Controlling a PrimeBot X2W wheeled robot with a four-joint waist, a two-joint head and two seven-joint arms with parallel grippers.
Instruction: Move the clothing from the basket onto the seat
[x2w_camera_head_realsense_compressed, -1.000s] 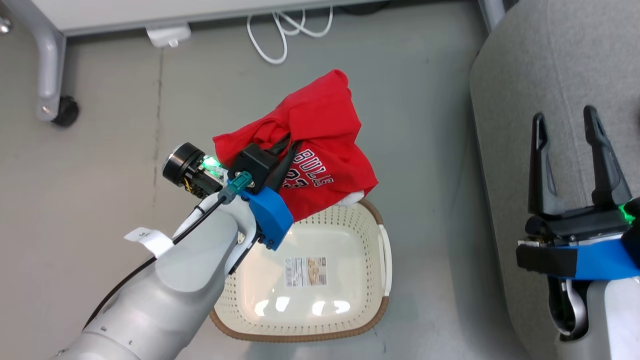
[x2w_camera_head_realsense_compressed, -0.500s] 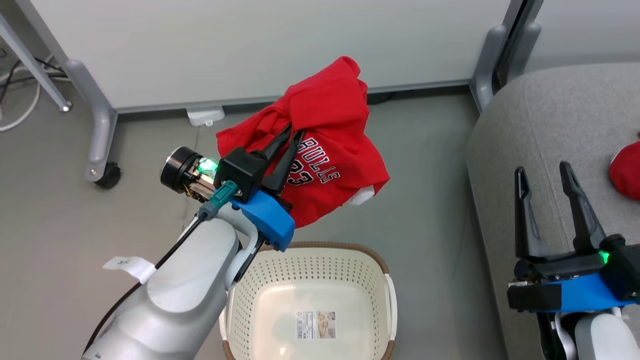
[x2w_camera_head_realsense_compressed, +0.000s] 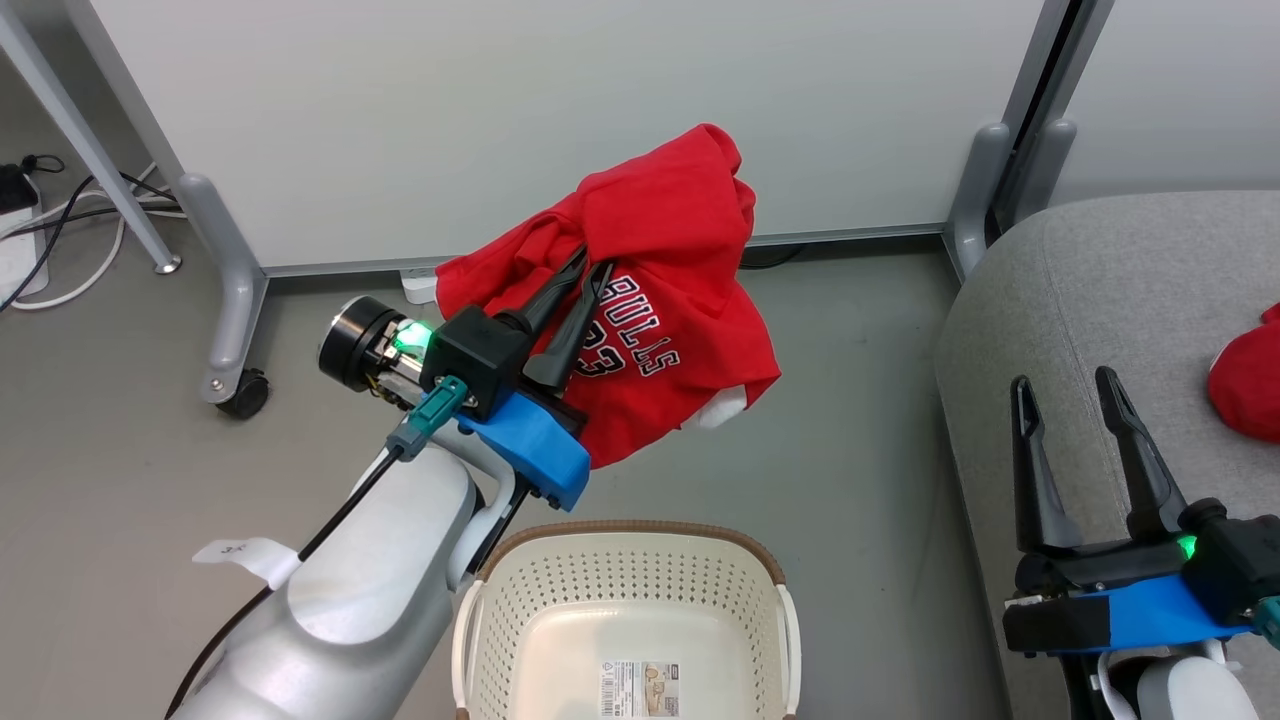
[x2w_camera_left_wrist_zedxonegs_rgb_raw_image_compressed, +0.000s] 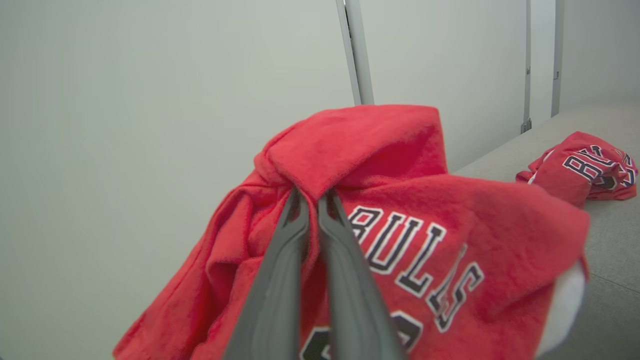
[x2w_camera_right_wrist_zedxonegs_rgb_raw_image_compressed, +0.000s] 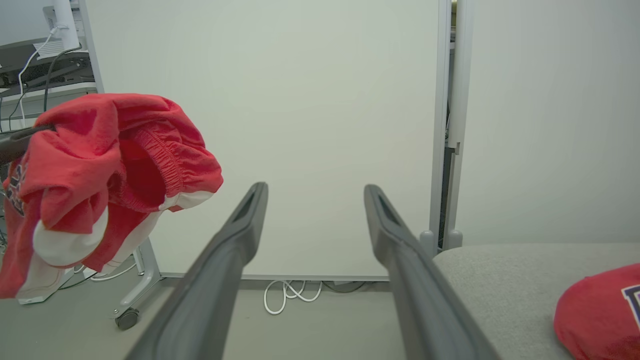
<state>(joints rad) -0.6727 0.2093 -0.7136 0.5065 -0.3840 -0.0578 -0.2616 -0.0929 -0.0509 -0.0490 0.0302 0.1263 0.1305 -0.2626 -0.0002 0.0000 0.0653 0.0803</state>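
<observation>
A red "BULLS" garment, part of the clothing (x2w_camera_head_realsense_compressed: 680, 310) (x2w_camera_left_wrist_zedxonegs_rgb_raw_image_compressed: 415, 235) (x2w_camera_right_wrist_zedxonegs_rgb_raw_image_compressed: 95, 170), hangs in the air above the floor, bunched in my left gripper (x2w_camera_head_realsense_compressed: 592, 262) (x2w_camera_left_wrist_zedxonegs_rgb_raw_image_compressed: 311, 197), which is shut on a fold of it. The cream basket (x2w_camera_head_realsense_compressed: 625, 600) with its brown rim stands on the floor below and nearer me, with just a label on its bottom. The grey seat (x2w_camera_head_realsense_compressed: 1110, 290) (x2w_camera_right_wrist_zedxonegs_rgb_raw_image_compressed: 505, 280) is at the right; a second red piece of clothing (x2w_camera_head_realsense_compressed: 1250, 380) (x2w_camera_left_wrist_zedxonegs_rgb_raw_image_compressed: 582, 167) (x2w_camera_right_wrist_zedxonegs_rgb_raw_image_compressed: 600, 315) lies on it. My right gripper (x2w_camera_head_realsense_compressed: 1065, 385) (x2w_camera_right_wrist_zedxonegs_rgb_raw_image_compressed: 315, 192) is open over the seat's near edge, holding nothing.
A white partition panel (x2w_camera_head_realsense_compressed: 560, 110) on grey wheeled legs (x2w_camera_head_realsense_compressed: 235, 330) stands behind the hanging garment. Cables (x2w_camera_head_realsense_compressed: 60, 240) lie on the floor at the far left, and a white cable coil (x2w_camera_right_wrist_zedxonegs_rgb_raw_image_compressed: 290, 295) lies under the panel. Grey floor (x2w_camera_head_realsense_compressed: 860, 450) separates the basket from the seat.
The head camera has tilted up, so the basket slid down the picture and the seat's red piece came into sight. My left gripper has lifted the garment clear of the basket.
</observation>
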